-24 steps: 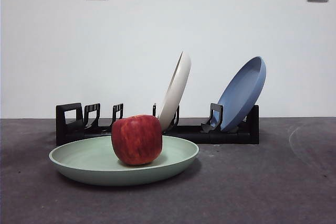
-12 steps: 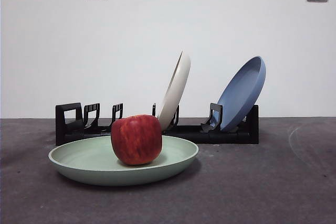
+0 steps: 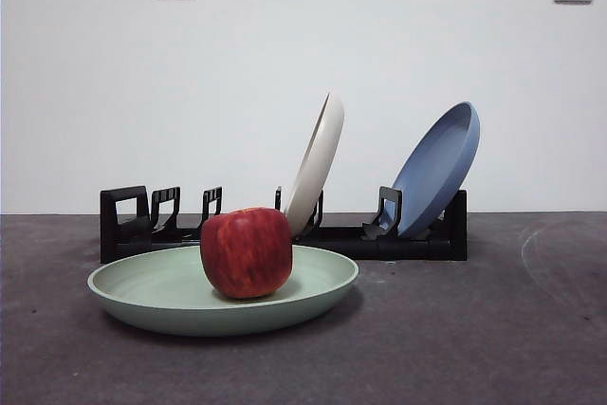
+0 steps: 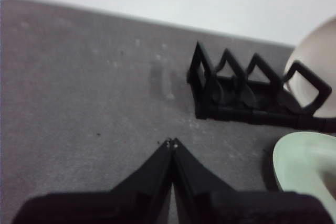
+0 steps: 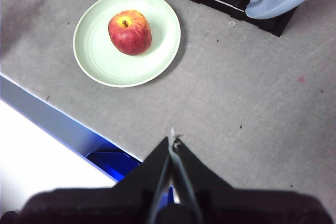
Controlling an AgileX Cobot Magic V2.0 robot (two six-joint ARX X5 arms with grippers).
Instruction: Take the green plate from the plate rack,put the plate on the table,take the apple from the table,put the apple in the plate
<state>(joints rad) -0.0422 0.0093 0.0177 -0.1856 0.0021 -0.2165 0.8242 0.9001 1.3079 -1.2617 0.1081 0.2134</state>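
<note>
**Apple on green plate, both pincers idle**

- Apple (image 3: 247,252): sits inside the green plate (image 3: 152,289), slightly right of its centre in the front view.
- Green plate: flat on the desk (image 3: 474,348), just in front of the plate rack (image 3: 126,220).
- Plate rack: holds a cream plate (image 3: 318,160) and a blue plate (image 3: 438,168), both tilted.
- Left pincer (image 4: 171,145): pressed together, empty, over bare desk near the rack's end.
- Right pincer (image 5: 172,141): pressed together, empty, well apart from the plate.
</note>
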